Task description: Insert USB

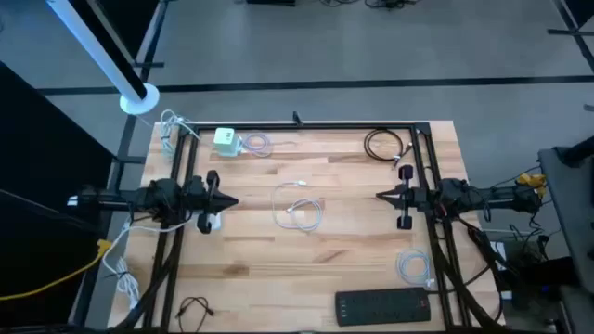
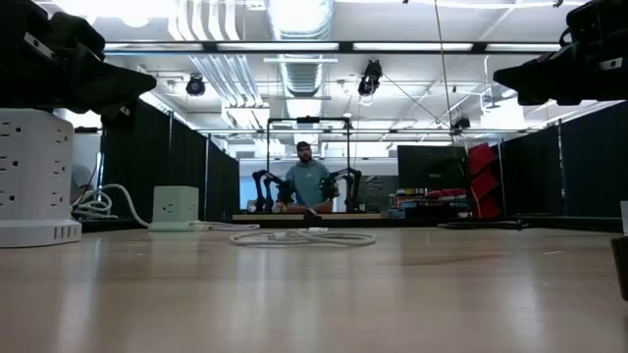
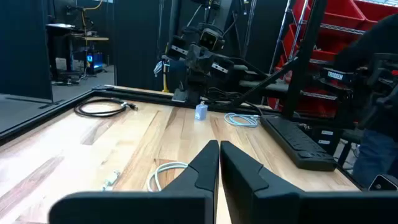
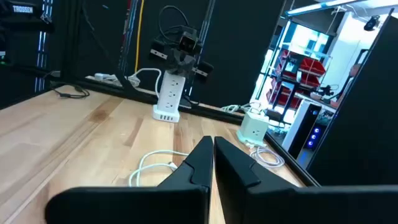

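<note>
Two arms face each other across the wooden tabletop in the high view. The left pincer sits near the left edge, the right pincer near the right edge, both with fingers pressed together and holding nothing. Between them, at the middle of the tabletop, lies a loose white USB cable. A pale green charging cube stands near the far edge toward the far left corner, with a white coil beside it. A white power tower stands just by the left pincer. A black cable coil lies near the far right corner, and a black power strip lies along the near edge toward the near right corner.

At table height, the low view shows the white USB cable flat at mid-tabletop, the green cube behind it to one side, and the white tower close to the camera. A person stands in the room beyond.

From the left wrist, its fingers meet at a thin seam; the cable lies just ahead and the right arm faces from the far side.

From the right wrist, its fingers are likewise closed; the cable lies ahead, with tower and cube farther on.
</note>
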Controlling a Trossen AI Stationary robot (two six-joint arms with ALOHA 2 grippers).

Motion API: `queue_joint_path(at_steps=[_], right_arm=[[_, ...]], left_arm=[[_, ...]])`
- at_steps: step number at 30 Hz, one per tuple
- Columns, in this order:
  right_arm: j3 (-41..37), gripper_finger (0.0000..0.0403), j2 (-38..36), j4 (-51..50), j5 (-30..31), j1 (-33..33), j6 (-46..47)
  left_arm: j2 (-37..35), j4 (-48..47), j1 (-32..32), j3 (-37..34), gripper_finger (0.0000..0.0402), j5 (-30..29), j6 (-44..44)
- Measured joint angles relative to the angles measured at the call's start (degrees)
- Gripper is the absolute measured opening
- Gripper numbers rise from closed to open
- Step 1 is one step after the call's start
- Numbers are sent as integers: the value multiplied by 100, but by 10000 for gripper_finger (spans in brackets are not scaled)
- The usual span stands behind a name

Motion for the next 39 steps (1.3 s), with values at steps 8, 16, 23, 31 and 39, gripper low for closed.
queue_joint_path(at_steps=[8, 16, 23, 31, 39], right_arm=[[-2, 0, -1, -2, -2, 0, -2], [0, 0, -1, -1, 0, 0, 0], [0, 0, 0, 0, -1, 2, 0], [0, 0, 2, 333, -22, 2, 1069], [87, 0, 253, 407, 2076, 0, 4095]], left_arm=[[0, 0, 0, -2, 4, 0, 0], [0, 2, 0, -2, 4, 0, 0], [0, 2, 1, 0, 4, 0, 2], [-1, 1, 1, -1, 4, 0, 1], [7, 248, 0, -1, 4, -271, -16]])
